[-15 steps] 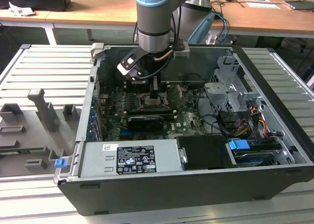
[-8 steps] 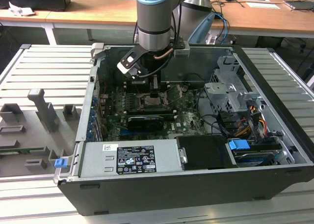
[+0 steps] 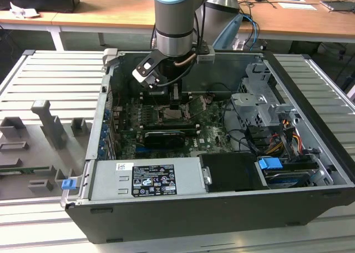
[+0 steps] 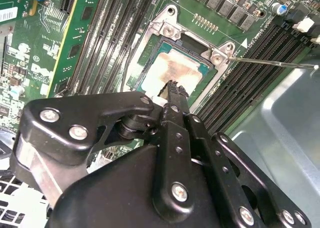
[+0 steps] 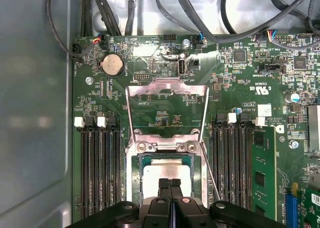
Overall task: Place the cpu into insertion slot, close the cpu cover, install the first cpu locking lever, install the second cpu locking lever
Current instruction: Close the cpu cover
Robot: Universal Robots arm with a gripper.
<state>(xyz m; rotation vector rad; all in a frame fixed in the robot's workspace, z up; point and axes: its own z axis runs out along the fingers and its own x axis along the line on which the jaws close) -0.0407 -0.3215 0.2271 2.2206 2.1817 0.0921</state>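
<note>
Poised over cpu (image 5: 167, 168) seated in slot (image 5: 131, 175), with gripper (image 5: 170, 183) jaws closed on nothing and cover (image 5: 167, 86) flipped open beside slot.

The exterior view looks down at an angle, from well back, into the open black metal computer case (image 3: 166, 219). Both wrist views look closely down past the black fingers (image 5: 164, 188) (image 4: 176, 95), sharing the pale silvery square cpu (image 5: 167, 169) (image 4: 177, 68).

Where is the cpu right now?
In the first wrist view the cpu lies in the insertion slot, between the two banks of memory slots, right under the gripper.
</note>
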